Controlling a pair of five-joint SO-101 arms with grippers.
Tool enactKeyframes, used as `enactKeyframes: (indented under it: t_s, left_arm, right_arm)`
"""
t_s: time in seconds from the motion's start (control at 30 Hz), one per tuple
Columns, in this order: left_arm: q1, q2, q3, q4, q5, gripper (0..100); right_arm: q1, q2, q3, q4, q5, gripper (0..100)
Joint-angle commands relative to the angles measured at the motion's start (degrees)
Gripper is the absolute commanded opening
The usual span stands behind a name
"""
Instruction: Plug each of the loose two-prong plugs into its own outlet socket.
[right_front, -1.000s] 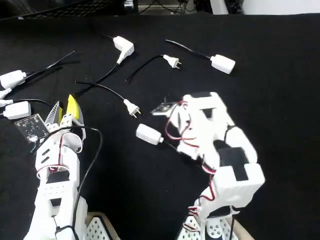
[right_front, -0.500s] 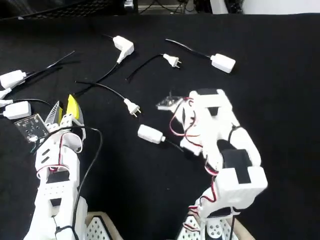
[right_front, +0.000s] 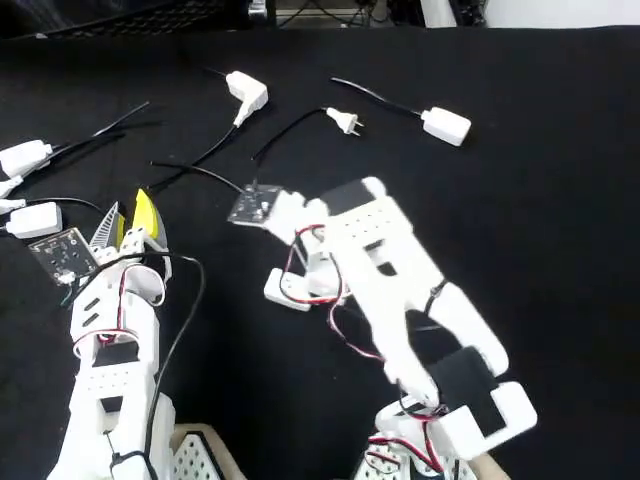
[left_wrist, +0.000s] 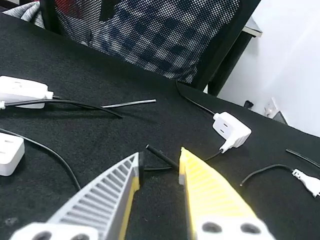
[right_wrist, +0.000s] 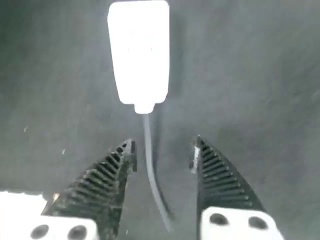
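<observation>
The outlet socket (right_wrist: 139, 55) lies flat on the desk (right_front: 560, 200). The right gripper (right_wrist: 162, 145), jaws apart, straddles the cord (right_wrist: 147, 130) just behind the socket. The socket looks light, rigid and smooth: grasp its flat sides, not the limp cord. The left gripper (left_wrist: 159, 155), likewise spread, sits well apart from the socket.

No readable text, label or number anywhere (sockets and plugs look plain white).

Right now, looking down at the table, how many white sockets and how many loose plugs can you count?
Sockets: 5
Plugs: 1
Total: 6
Not counted: two white bits at the table's left edge, too cut off to sort.
</observation>
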Motion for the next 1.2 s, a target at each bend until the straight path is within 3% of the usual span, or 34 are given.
enactKeyframes:
  t_s: [0.0,0.53,1.17]
  left_arm:
    - [-0.04,-0.09,1.1,0.18,0.09,15]
    - [-0.04,-0.35,1.1,0.18,0.09,15]
    - [-0.13,-0.53,1.1,-0.09,0.09,15]
  right_arm:
    - [-2.81,0.22,-2.33,-2.55,-1.85,17.7]
    - [-4.75,23.52,-13.85,-5.98,-6.15,17.7]
    - [-14.86,24.75,-12.53,-2.81,-13.89,17.7]
